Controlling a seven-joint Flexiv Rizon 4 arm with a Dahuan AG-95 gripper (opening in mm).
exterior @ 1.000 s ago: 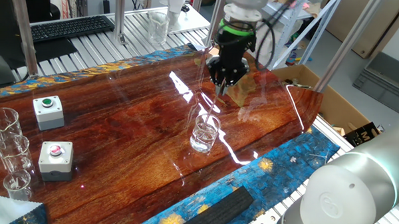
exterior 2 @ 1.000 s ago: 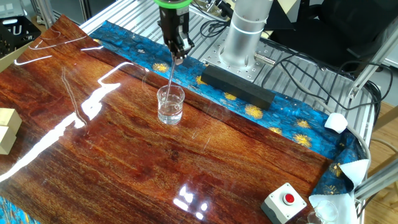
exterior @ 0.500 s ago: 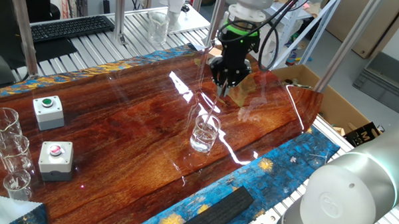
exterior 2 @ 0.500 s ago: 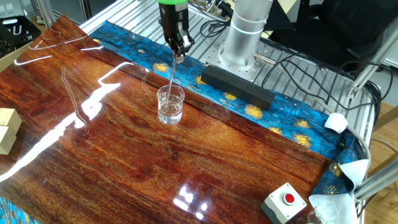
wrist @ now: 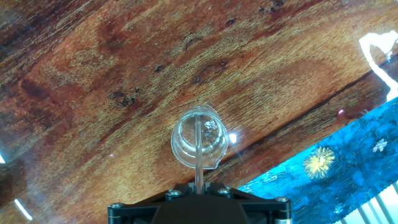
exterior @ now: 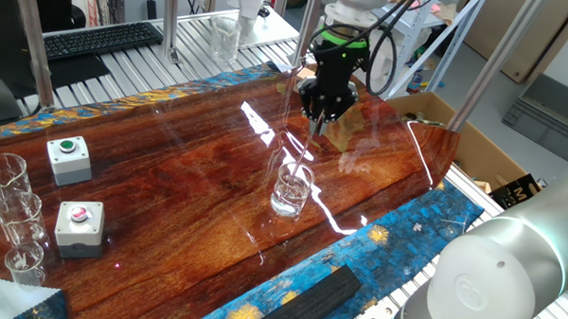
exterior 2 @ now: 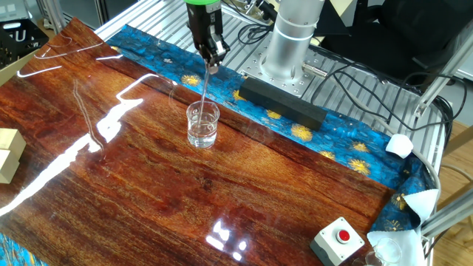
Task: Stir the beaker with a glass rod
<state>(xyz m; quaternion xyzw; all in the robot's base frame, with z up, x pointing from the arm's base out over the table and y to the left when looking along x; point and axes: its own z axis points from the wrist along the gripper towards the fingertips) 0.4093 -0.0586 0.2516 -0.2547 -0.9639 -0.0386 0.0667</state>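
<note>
On glossy wood tabletop (exterior: pixel 171 182), beaker (exterior: pixel 293 189) stands.

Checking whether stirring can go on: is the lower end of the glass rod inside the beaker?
Yes. In the hand view the glass rod runs from the gripper down through the beaker's open rim, its end inside.

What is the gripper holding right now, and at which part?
The gripper holds the glass rod by its top end. The rod's lower end reaches down into the beaker on the table.
</note>
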